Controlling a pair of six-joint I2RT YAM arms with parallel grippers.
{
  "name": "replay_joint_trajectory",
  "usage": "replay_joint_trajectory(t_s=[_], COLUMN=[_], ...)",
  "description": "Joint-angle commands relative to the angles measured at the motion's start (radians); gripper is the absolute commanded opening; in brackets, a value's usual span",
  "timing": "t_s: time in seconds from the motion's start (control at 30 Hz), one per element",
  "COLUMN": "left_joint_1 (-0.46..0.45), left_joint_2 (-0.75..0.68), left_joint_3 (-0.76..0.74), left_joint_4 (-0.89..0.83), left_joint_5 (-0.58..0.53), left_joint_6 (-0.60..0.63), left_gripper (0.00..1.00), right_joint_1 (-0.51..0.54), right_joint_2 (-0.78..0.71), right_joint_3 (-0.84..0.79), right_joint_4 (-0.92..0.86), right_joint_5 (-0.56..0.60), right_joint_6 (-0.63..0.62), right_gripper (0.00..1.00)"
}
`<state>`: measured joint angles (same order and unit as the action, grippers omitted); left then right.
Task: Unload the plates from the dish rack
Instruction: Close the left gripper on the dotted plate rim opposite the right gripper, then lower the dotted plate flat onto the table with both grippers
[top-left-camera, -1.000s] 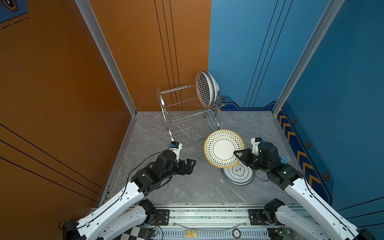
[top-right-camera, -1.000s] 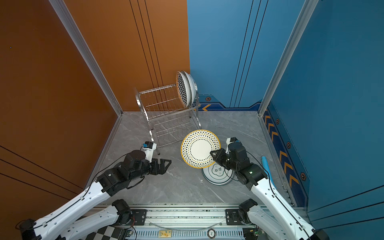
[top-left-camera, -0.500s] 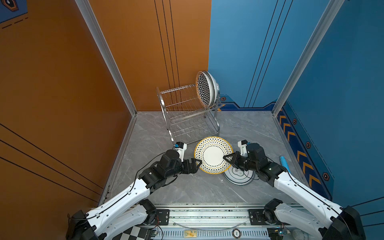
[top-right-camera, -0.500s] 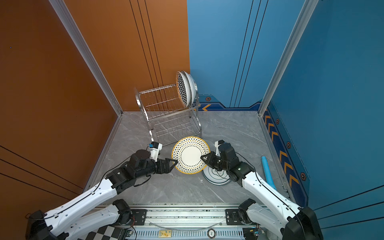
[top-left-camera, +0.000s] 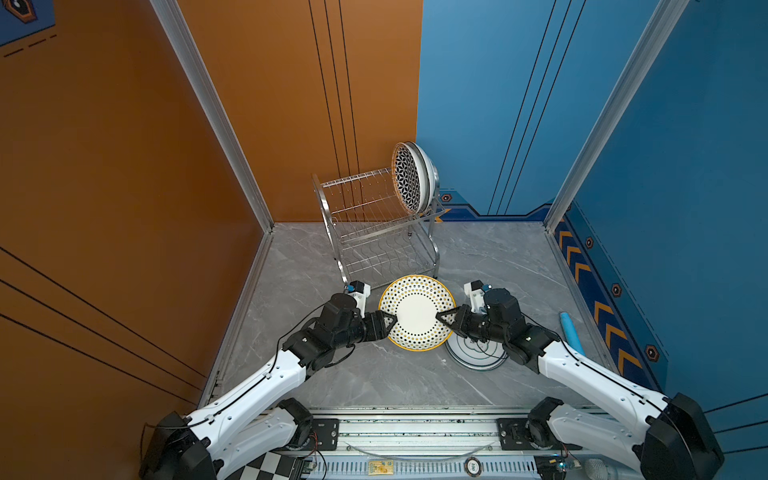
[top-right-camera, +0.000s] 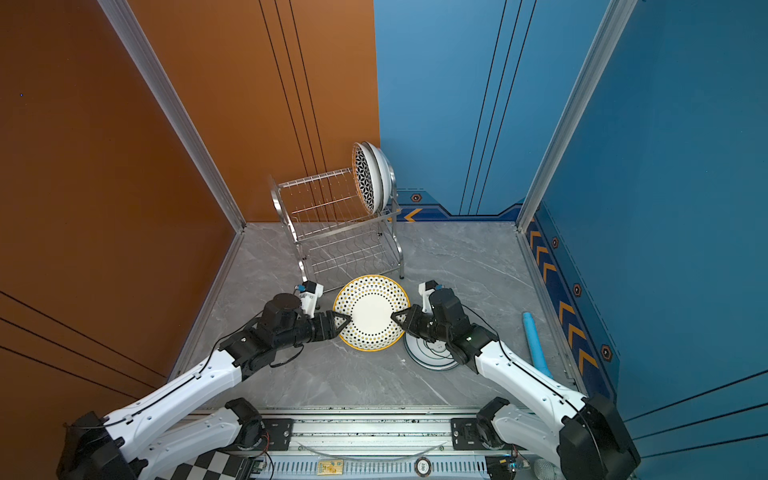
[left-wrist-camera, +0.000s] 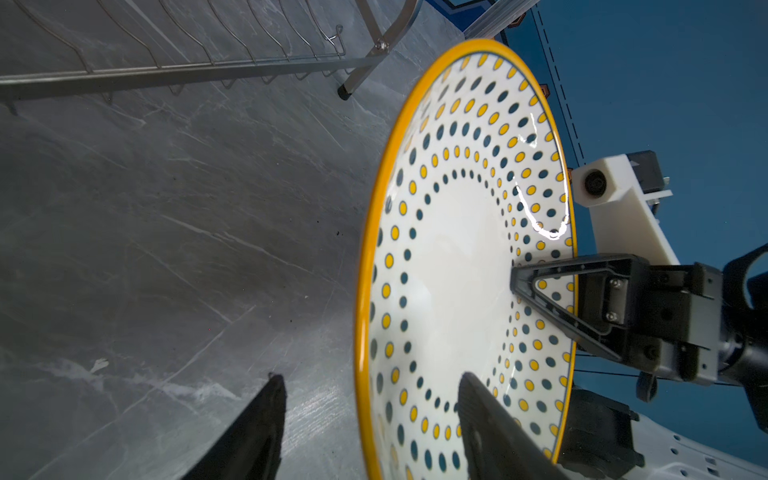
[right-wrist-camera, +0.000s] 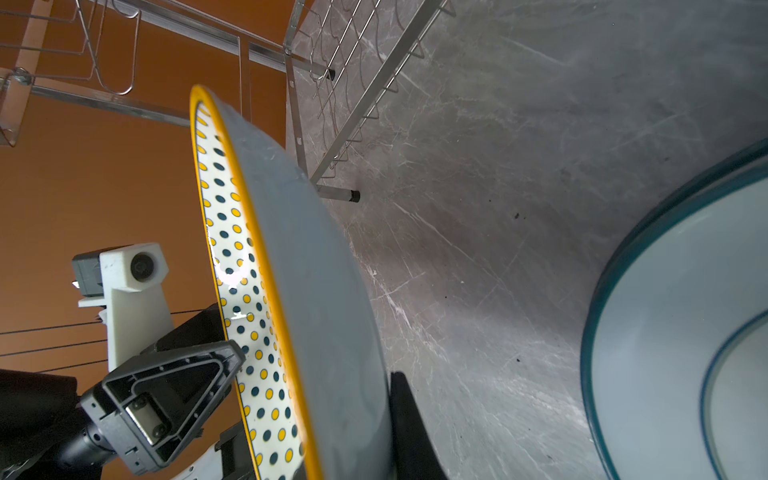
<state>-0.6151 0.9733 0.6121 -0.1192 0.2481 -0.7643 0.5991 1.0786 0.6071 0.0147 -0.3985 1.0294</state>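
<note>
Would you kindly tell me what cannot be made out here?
Plate count behind the geometric-patterned plate in the dish rack: it hides them, both top views.
Teal-rimmed plate centre: under the right arm in top views; cropped in right wrist view.
One of the right gripper's fingers: behind the dotted plate, right wrist view.

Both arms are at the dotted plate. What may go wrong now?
1. The left gripper has open jaws around the rim of the dotted plate; if the right gripper lets go early, it may drop.
2. The plate hangs close beside the teal-rimmed plate; lowering could knock them together.
</note>
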Motion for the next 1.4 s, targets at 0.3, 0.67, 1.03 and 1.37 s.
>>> replay_joint_trajectory(t_s=[0.3, 0.67, 1.03, 1.37], left_joint_1=[0.022, 0.026, 0.063, 0.144], left_joint_2=[0.011, -0.016, -0.079, -0.158], left_joint_3=[-0.040, -0.070, -0.120, -0.171], left_joint_4=[0.040, -0.016, -0.110, -0.118], left_joint_5=[0.067, 0.058, 0.042, 0.091], left_joint_6=[-0.021, -0.033, -0.042, -0.055], left_gripper=[0.40, 0.14, 0.00, 0.00], right_joint_1=[0.052, 0.090, 0.096, 0.096], right_joint_2=[0.027, 0.085, 0.149, 0.237], right_joint_3=[0.008, 0.029, 0.048, 0.079], right_joint_4=[0.203, 0.261, 0.324, 0.371], right_joint_5=[-0.051, -0.050, -0.051, -0.078], right_joint_6=[-0.014, -0.027, -0.020, -0.006], right_gripper=[0.00, 0.05, 0.44, 0.56])
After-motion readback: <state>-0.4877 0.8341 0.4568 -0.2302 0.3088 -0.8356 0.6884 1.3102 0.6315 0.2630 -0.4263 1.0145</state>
